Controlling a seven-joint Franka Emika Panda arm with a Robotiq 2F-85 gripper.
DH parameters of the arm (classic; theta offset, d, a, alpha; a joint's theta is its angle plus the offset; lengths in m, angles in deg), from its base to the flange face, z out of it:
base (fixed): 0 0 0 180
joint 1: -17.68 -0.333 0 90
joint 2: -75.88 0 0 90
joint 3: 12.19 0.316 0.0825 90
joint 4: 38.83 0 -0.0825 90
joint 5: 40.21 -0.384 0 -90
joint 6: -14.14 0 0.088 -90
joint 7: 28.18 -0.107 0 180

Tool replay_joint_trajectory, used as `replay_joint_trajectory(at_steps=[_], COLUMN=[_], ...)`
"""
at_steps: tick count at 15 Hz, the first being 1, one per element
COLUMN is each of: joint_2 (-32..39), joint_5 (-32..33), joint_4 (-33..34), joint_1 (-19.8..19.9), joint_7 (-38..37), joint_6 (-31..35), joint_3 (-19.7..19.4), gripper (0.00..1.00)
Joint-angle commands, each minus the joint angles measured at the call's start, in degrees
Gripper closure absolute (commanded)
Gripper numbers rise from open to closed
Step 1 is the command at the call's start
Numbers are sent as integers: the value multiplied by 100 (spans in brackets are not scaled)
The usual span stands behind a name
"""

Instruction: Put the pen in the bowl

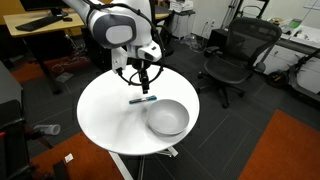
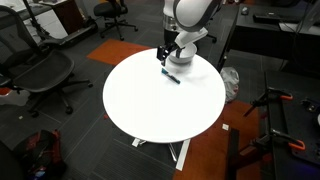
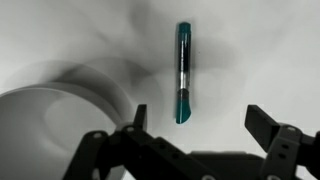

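Note:
The pen (image 1: 142, 99) lies flat on the round white table (image 1: 105, 110), a dark slim body with a teal end. It also shows in an exterior view (image 2: 172, 76) and in the wrist view (image 3: 183, 72). The grey-silver bowl (image 1: 168, 118) stands beside it on the table and is empty; its rim shows at the lower left of the wrist view (image 3: 50, 115). My gripper (image 1: 140, 83) hovers just above the pen, open and empty. It also shows in an exterior view (image 2: 165, 60) and in the wrist view (image 3: 200, 122), with the pen's teal tip between the fingers' line.
Black office chairs (image 1: 235, 55) (image 2: 40, 75) stand around the table. Desks (image 1: 40, 25) line the back of the room. A white bag (image 2: 230, 83) lies on the floor by the table. The table edge (image 2: 150, 135) is round.

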Motion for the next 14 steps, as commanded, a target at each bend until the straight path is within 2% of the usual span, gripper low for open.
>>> replay_joint_trajectory(at_steps=[1,14], joint_2=[387,1092], joint_5=[-6,-78], joint_4=[461,766], joint_1=[-145,-287], joint_7=[-229,-435], joint_6=[-181,-129], joint_3=[-147,-188], gripper=[0,0])
